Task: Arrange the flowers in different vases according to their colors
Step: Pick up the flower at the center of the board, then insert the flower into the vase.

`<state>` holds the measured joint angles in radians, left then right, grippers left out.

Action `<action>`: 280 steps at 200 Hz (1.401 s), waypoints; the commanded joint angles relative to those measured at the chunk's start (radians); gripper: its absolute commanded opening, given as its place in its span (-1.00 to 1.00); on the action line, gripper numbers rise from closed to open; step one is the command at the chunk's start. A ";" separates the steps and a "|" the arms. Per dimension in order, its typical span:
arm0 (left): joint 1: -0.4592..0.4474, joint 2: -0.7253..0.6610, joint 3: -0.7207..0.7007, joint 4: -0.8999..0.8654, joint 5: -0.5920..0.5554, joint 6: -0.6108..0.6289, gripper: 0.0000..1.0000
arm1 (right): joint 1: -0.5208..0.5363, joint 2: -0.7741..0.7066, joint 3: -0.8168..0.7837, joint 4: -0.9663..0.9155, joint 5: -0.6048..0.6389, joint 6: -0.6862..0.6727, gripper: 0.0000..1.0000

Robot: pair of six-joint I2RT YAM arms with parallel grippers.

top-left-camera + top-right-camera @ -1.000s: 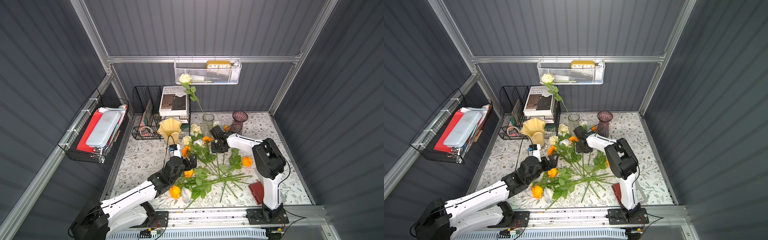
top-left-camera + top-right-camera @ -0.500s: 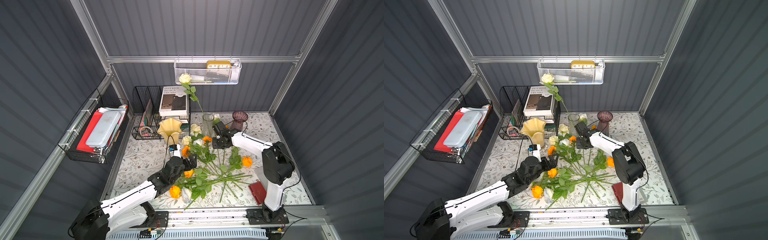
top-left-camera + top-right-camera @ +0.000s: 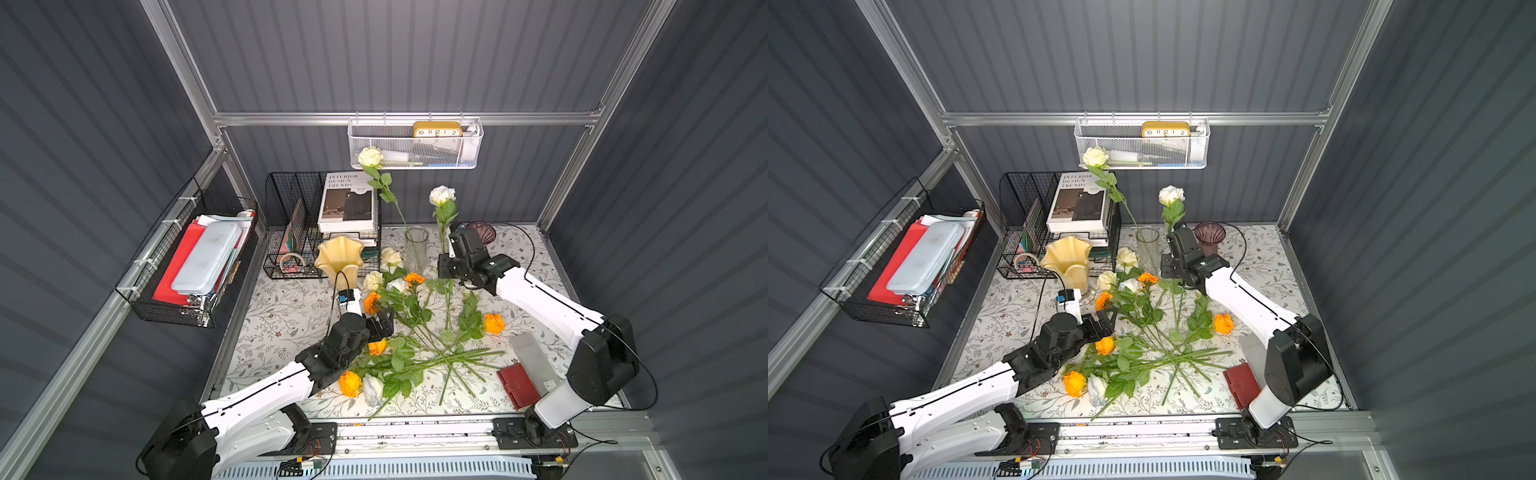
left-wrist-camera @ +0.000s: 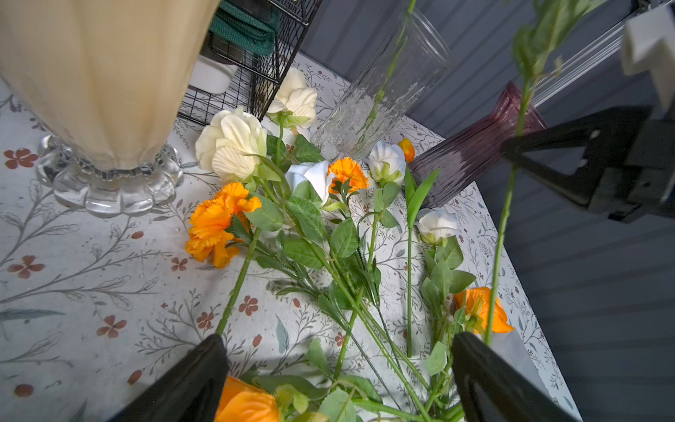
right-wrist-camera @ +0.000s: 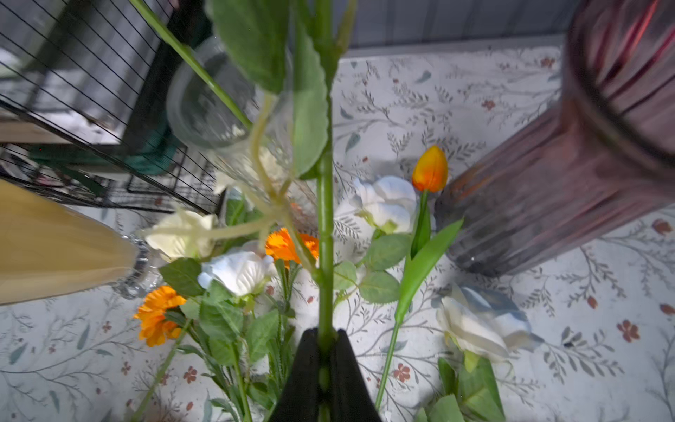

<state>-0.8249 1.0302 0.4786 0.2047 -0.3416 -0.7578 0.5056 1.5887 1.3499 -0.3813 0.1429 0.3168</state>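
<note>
The book [image 3: 348,200] at the black wire rack [image 3: 291,195] reads "INTERIOR DESIGN TRENDS" in both top views; a smaller line on the cover is illegible. The yellow clock [image 3: 437,129] in the white mesh basket [image 3: 415,156] shows numerals 10, 11, 12, 1, 2.

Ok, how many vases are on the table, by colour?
Yellow vase: 1
Clear vase: 1
Purple vase: 1
Total: 3
</note>
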 commanded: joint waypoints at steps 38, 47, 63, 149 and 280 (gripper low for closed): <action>0.005 0.018 -0.020 0.006 -0.013 0.002 0.98 | 0.002 -0.134 -0.029 0.254 -0.070 -0.099 -1.00; 0.005 0.019 -0.021 0.007 -0.013 0.000 0.98 | 0.006 -0.155 -0.055 0.316 -0.090 -0.108 -1.00; 0.005 0.017 -0.015 0.005 -0.018 0.000 0.99 | 0.016 -0.190 -0.090 0.393 -0.099 -0.129 -1.00; 0.008 0.037 0.008 0.031 0.000 0.017 0.98 | 0.177 -0.198 -0.110 0.772 0.056 -0.358 -1.00; 0.082 -0.039 -0.045 0.003 0.035 0.013 0.98 | 0.030 -0.064 0.090 0.961 0.354 -0.603 -1.00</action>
<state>-0.7517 1.0103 0.4492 0.2165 -0.3138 -0.7540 0.5991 1.5341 1.4101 0.5541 0.4366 -0.2924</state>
